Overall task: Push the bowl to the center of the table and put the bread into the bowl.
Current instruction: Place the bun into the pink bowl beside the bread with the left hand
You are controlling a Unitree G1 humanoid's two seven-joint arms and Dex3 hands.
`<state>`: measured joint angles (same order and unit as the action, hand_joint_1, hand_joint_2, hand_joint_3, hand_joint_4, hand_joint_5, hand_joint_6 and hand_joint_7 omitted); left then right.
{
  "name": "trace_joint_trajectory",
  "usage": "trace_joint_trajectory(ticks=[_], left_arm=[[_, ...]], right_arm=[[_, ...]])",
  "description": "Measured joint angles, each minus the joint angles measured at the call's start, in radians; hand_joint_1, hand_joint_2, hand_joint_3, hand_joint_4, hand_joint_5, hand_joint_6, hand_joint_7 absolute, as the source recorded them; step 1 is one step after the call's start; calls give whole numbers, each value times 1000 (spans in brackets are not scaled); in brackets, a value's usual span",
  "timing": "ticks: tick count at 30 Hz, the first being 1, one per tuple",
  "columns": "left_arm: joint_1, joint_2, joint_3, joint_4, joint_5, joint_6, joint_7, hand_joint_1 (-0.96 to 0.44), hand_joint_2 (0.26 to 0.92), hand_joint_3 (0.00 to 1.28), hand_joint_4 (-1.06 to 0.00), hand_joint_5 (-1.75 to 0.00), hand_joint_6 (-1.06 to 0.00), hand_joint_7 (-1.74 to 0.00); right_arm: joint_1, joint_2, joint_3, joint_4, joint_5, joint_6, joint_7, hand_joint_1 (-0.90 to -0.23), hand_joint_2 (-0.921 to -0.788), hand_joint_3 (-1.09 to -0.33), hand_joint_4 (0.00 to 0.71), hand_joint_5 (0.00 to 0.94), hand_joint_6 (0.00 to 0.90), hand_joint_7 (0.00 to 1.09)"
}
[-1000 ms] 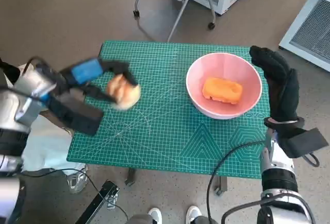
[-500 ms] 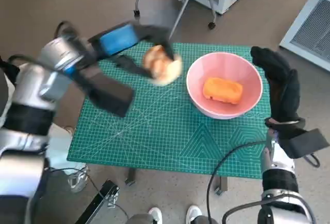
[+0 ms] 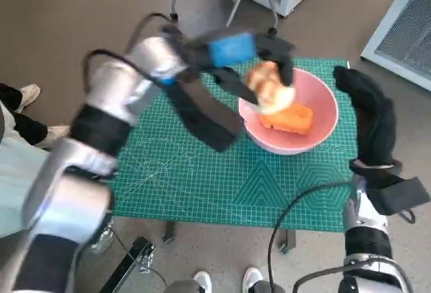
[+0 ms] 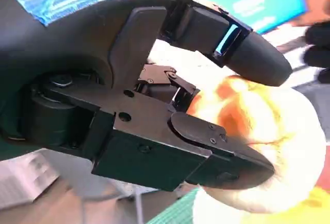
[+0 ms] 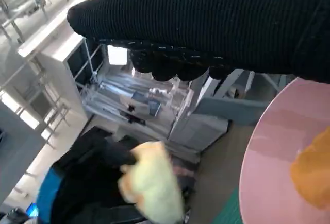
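Since a second ago my left hand [image 3: 259, 54] has swung from the table's left edge across to the right half, carrying the bread [image 3: 269, 85] with it; the camera has shifted a little too. That hand grasps the bread between its black fingers [image 4: 252, 62], one over the top and one underneath, as the left wrist view shows plainly. The bread now hangs over the far-left part of the bowl [image 3: 320, 128], just above an orange piece [image 3: 291, 118] already lying inside, so what remains, as I judge it, is a short drop straight down and letting go. The bowl sits toward the table's [image 3: 202, 178] right edge rather than its middle, so I doubt the push is finished. My right hand [image 3: 374, 121] stands released and upright, fingers extended, just beside the bowl's right rim, holding nothing; it is the nearer one for any further push leftward.
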<state>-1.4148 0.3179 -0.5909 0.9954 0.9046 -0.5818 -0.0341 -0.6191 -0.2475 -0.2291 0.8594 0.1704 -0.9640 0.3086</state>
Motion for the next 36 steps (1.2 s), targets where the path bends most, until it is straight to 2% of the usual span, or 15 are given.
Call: trace_joint_trajectory(ticks=[7, 11, 13, 15, 16, 18, 21, 26, 36], left_arm=[[-45, -81, -38, 102, 13, 46, 25, 0, 920, 59, -640, -1120, -695, -1191], [-53, -110, -46, 142, 12, 60, 33, 0, 920, 79, -599, -1182, -689, -1180], [-53, -123, -47, 164, 9, 66, 33, 0, 920, 112, -555, -1226, -659, -1211], [-53, -135, -47, 186, 1, 78, 27, 0, 921, 234, -400, -1367, -538, -1348], [-53, -140, -47, 196, -3, 84, 20, 5, 903, 239, -328, -1225, -452, -1254], [-53, -149, -47, 211, -9, 104, -7, 19, 891, 194, -190, -650, -276, -872], [-53, -166, -47, 228, -16, 150, -68, 17, 910, 124, -82, -249, -159, -641], [-53, -181, -65, 238, -14, 203, -122, -9, 916, 81, -80, -99, -141, -582], [-53, -183, -82, 234, -12, 207, -101, 7, 921, 70, -134, -81, -178, -631]], right_arm=[[28, -11, -2, -38, -16, 0, -20, -573, -921, -867, 367, 2, 32, 766], [41, -12, -1, -61, -20, 1, -34, -577, -921, -867, 367, 1, 30, 769], [48, -12, -2, -69, -20, 3, -40, -575, -921, -868, 367, 1, 29, 772], [52, -13, -1, -76, -20, 5, -44, -574, -921, -869, 366, 1, 27, 775], [53, -13, -1, -78, -20, 6, -45, -573, -921, -869, 366, 1, 26, 776], [54, -14, -1, -82, -20, 8, -46, -572, -921, -870, 366, 1, 25, 780], [56, -15, -1, -90, -20, 12, -53, -572, -921, -871, 365, 1, 23, 784], [60, -15, -1, -101, -21, 17, -62, -572, -921, -873, 366, 1, 19, 791], [63, -15, 2, -103, -36, 19, -71, -570, -921, -881, 367, 2, 15, 801]])
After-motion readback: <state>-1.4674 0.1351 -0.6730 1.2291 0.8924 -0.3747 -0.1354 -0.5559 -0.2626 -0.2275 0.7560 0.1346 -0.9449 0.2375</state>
